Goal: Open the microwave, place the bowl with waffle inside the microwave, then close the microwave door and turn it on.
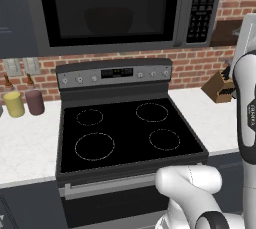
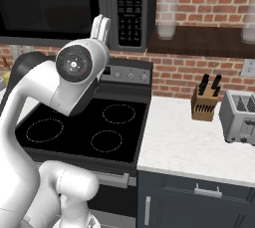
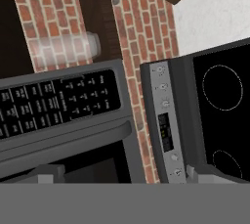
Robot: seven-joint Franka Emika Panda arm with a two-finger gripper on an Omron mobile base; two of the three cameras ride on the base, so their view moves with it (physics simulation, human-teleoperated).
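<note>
Dark grey is the boxy microwave (image 1: 115, 10), mounted above the black four-ring glass-top stove (image 1: 127, 128) against a red brick wall (image 2: 199, 70). Its wide black-glass door (image 1: 107, 5) is seen shut, flush w/ the frame; the narrow black keypad strip (image 1: 201, 5) of pale buttons sits at its right edge. A rounded dark bowl-like shape is dimly made out behind the glass in the left base view; whether it is the reddish-brown bowl can't be told.

The two-finger gripper (image 2: 101, 29) is held up in front of the microwave's lower right corner, near the keypad in the right base view, touching nothing. Its jaws are spread wide apart w/ nothing between them; in the hand view the two grey fingertips (image 3: 46, 174) stand far apart at the bottom, keypad and stove control panel ahead.

On the white counter (image 1: 25, 145) left of the stove, a yellow canister (image 1: 14, 104) and a maroon canister (image 1: 35, 102) stand side by side. Right of the stove a wooden knife block (image 2: 205, 101) and a silver toaster (image 2: 241, 115) are set.
</note>
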